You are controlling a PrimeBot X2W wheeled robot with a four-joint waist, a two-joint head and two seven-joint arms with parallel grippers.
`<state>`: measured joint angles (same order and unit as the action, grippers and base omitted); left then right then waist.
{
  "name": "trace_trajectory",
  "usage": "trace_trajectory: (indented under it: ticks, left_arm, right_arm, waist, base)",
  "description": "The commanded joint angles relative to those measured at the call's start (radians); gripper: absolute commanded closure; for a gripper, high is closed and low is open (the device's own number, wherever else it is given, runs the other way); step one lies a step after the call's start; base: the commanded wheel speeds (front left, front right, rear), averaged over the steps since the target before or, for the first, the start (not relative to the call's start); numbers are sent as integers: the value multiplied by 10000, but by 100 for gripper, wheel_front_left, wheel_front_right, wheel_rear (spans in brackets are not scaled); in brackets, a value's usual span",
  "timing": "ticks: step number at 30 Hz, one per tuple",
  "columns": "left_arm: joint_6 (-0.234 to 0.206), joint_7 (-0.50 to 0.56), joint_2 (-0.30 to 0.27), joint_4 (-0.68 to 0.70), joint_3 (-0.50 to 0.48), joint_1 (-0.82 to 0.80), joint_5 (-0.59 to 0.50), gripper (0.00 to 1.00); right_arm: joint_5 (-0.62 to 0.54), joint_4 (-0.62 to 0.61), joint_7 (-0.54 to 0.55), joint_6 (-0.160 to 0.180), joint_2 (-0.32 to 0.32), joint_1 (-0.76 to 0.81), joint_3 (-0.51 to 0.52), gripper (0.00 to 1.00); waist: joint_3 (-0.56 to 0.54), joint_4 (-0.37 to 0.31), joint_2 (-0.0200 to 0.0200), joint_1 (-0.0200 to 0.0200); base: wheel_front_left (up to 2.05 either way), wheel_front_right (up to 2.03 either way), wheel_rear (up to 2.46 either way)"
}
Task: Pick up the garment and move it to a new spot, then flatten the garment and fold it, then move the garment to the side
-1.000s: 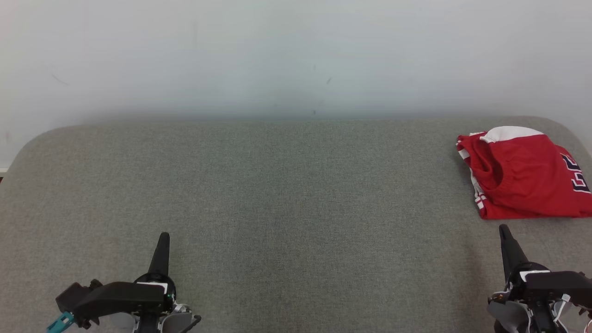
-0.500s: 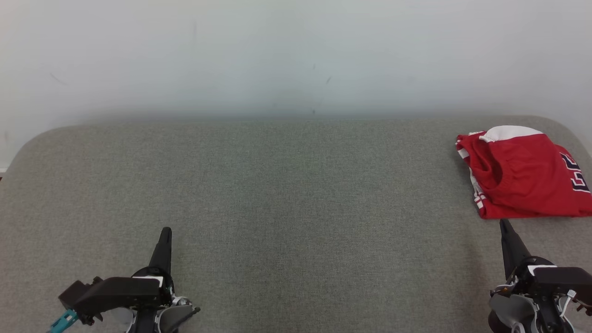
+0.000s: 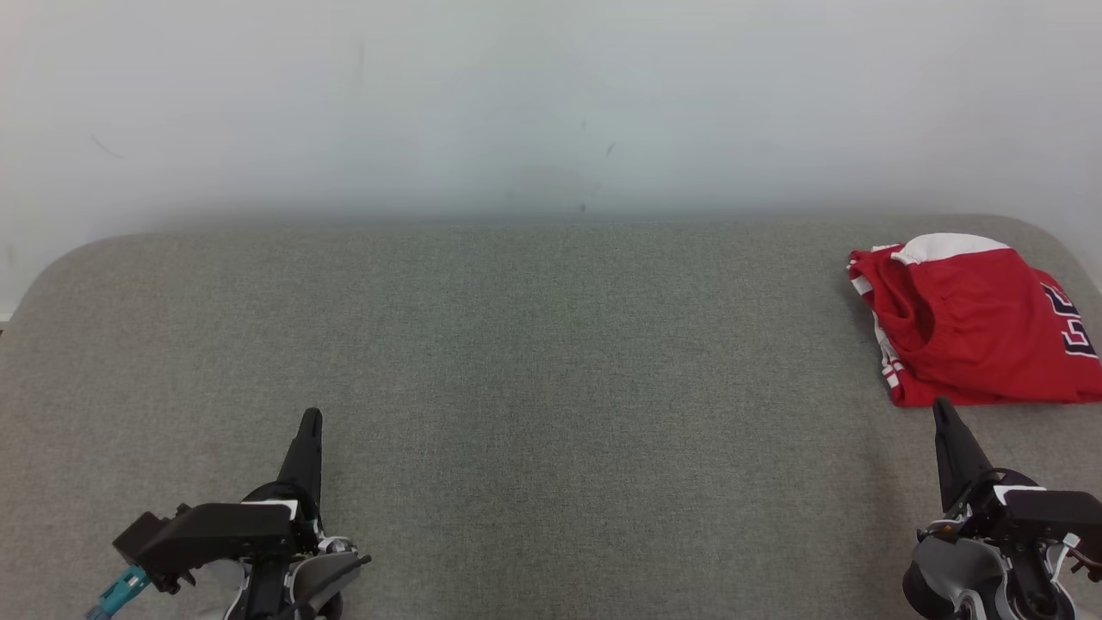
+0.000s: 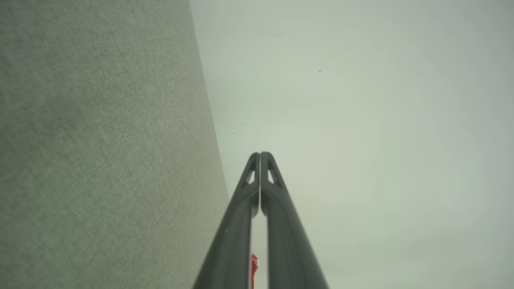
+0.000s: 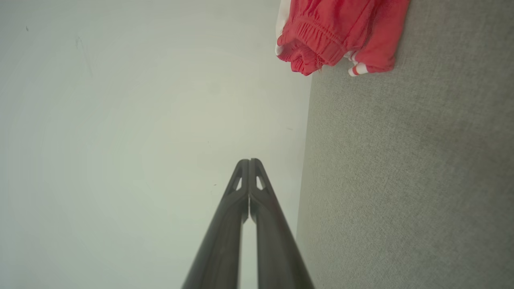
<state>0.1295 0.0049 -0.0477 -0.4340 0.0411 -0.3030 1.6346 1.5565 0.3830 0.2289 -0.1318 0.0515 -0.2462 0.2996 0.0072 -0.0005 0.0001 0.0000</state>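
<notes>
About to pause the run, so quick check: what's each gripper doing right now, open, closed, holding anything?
Left gripper: closed, holding nothing.
Right gripper: closed, holding nothing; the red garment lies on the surface, not gripped.

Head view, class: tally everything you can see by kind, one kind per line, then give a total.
red and white garment: 1
grippers: 2, the left gripper and the right gripper, fingers shut on both
grey fabric-covered surface: 1
Total: 4
</notes>
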Motion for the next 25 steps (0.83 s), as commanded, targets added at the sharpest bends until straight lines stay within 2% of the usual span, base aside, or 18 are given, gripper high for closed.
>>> trace_trajectory:
  ticks: [1, 25]
  left_arm:
    - [32, 22, -47, -9, 14, -46, 84, 100]
    - [30, 22, -48, -5, 14, -44, 78, 100]
  right_arm:
    - [14, 13, 29, 21, 34, -65, 6, 100]
    - [18, 13, 26, 21, 36, -64, 4, 100]
  waist:
    - [0, 1, -1, 0]
    - [0, 1, -1, 0]
  base:
    - [0, 0, 0]
    - [0, 0, 0]
